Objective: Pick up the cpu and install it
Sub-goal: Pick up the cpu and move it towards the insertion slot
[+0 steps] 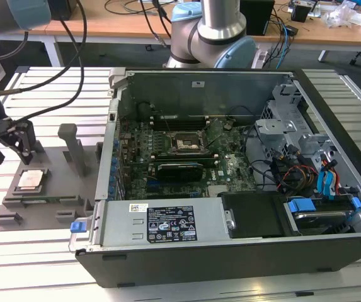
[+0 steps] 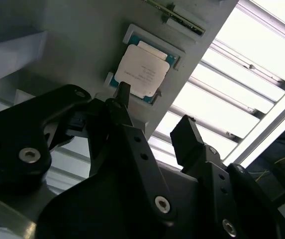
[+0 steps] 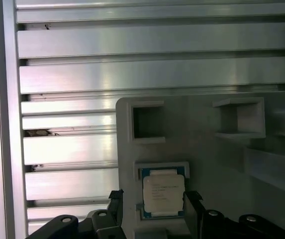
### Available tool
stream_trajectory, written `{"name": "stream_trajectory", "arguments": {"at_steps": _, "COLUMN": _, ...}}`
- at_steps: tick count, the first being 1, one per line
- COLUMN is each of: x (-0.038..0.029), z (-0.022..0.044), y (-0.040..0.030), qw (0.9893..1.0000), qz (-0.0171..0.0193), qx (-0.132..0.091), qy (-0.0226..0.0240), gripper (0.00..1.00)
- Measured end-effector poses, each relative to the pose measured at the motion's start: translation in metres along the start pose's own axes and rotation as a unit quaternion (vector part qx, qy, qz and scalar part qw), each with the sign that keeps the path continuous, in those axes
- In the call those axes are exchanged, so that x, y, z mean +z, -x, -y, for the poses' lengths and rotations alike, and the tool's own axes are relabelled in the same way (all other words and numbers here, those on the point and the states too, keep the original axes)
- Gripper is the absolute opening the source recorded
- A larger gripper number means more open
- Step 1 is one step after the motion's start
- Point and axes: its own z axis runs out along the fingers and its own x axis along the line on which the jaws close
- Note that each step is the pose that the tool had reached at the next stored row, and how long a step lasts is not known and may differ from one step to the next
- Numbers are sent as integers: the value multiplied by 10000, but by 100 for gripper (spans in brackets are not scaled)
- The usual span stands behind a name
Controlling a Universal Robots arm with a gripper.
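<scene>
Two black fingers spread wide, your gripper hovers just over the small flat square silver-grey cpu, seated in the grey plastic fixture tray at the exterior view's left of the open black computer case.

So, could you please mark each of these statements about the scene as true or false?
1. The cpu lies on the grey fixture tray, outside the computer case. True.
2. The gripper is shut on the cpu. False: it is open and holds nothing. In both wrist views the cpu lies on the tray beyond its spread fingers.
3. The computer case lies open, with the motherboard in sight. True.
4. The cpu sits in the socket on the motherboard. False: it is on the tray, at the exterior view's left of the case.
</scene>
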Motion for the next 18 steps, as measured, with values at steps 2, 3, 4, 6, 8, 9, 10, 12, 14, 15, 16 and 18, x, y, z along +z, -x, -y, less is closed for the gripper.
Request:
{"name": "stream_trajectory", "arguments": {"at_steps": 2, "x": 20, "z": 0, "y": -1, "qw": 10000, "qz": 0, "qx": 0, "qy": 0, "gripper": 60}}
{"name": "stream_trajectory", "arguments": {"at_steps": 3, "x": 34, "z": 0, "y": -1, "qw": 10000, "qz": 0, "qx": 0, "qy": 0, "gripper": 60}}
{"name": "stream_trajectory", "arguments": {"at_steps": 4, "x": 46, "z": 0, "y": -1, "qw": 10000, "qz": 0, "qx": 0, "qy": 0, "gripper": 60}}
{"name": "stream_trajectory", "arguments": {"at_steps": 6, "x": 76, "z": 0, "y": -2, "qw": 10000, "qz": 0, "qx": 0, "qy": 0, "gripper": 60}}
{"name": "stream_trajectory", "arguments": {"at_steps": 8, "x": 96, "z": 0, "y": -3, "qw": 10000, "qz": 0, "qx": 0, "qy": 0, "gripper": 60}}
{"name": "stream_trajectory", "arguments": {"at_steps": 9, "x": 109, "z": -1, "y": -3, "qw": 10000, "qz": 0, "qx": 0, "qy": 0, "gripper": 60}}
{"name": "stream_trajectory", "arguments": {"at_steps": 10, "x": 119, "z": 0, "y": -3, "qw": 10000, "qz": 0, "qx": 0, "qy": 0, "gripper": 60}}
{"name": "stream_trajectory", "arguments": {"at_steps": 12, "x": 155, "z": -1, "y": -4, "qw": 10000, "qz": 0, "qx": 0, "qy": 0, "gripper": 60}}
{"name": "stream_trajectory", "arguments": {"at_steps": 14, "x": 292, "z": 44, "y": 123, "qw": 10000, "qz": -6, "qx": -13, "qy": -37, "gripper": 60}}
{"name": "stream_trajectory", "arguments": {"at_steps": 15, "x": 403, "z": 73, "y": 135, "qw": 9994, "qz": -3, "qx": -332, "qy": -29, "gripper": 60}}
{"name": "stream_trajectory", "arguments": {"at_steps": 16, "x": 435, "z": 82, "y": 134, "qw": 9994, "qz": -3, "qx": -333, "qy": -29, "gripper": 60}}
{"name": "stream_trajectory", "arguments": {"at_steps": 18, "x": 454, "z": 85, "y": 134, "qw": 9994, "qz": -4, "qx": -332, "qy": -29, "gripper": 60}}
